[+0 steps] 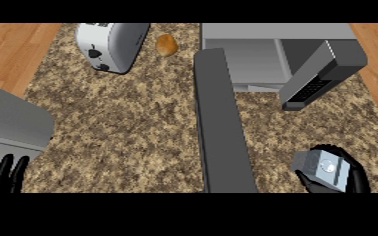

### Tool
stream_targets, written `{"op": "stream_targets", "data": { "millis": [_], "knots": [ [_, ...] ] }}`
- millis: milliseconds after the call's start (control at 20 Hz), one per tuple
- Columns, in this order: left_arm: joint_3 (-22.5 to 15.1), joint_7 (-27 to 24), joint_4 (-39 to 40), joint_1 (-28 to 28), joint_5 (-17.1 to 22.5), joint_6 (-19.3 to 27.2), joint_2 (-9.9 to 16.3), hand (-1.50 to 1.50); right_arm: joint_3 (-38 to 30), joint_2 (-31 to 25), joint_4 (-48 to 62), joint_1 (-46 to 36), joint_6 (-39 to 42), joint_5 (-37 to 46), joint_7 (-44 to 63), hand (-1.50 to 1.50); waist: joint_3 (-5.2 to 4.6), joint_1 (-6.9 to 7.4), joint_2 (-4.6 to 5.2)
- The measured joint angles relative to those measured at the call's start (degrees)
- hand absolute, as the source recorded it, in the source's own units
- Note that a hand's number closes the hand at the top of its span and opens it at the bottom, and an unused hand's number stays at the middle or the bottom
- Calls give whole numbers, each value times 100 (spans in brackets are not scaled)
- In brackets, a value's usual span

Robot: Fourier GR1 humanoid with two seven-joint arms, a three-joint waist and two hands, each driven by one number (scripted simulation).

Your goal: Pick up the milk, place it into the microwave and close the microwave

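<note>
A speckled brown granite counter (125, 125) is filling the view, with wooden flooring (22, 45) showing along both upper corners beyond it.

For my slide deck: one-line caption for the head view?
Right robot hand holds the milk before the open microwave, its door swung wide.

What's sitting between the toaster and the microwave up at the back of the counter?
In the head view, a small brown bread roll lies on the counter between the toaster and the microwave. The microwave's open door stretches toward the viewer.
</note>
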Motion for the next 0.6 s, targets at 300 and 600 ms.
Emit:
{"op": "stream_targets", "data": {
  "millis": [300,600],
  "knots": [
    [-23,71,43,-89,-17,-78,-15,-150,-106,-66,806,-924,-60,-134,-87,150,4,46,13],
    [13,66,-11,-17,104,-143,-9,-150,109,-69,855,-1325,-39,-96,-80,150,1,39,6]
  ]
}}
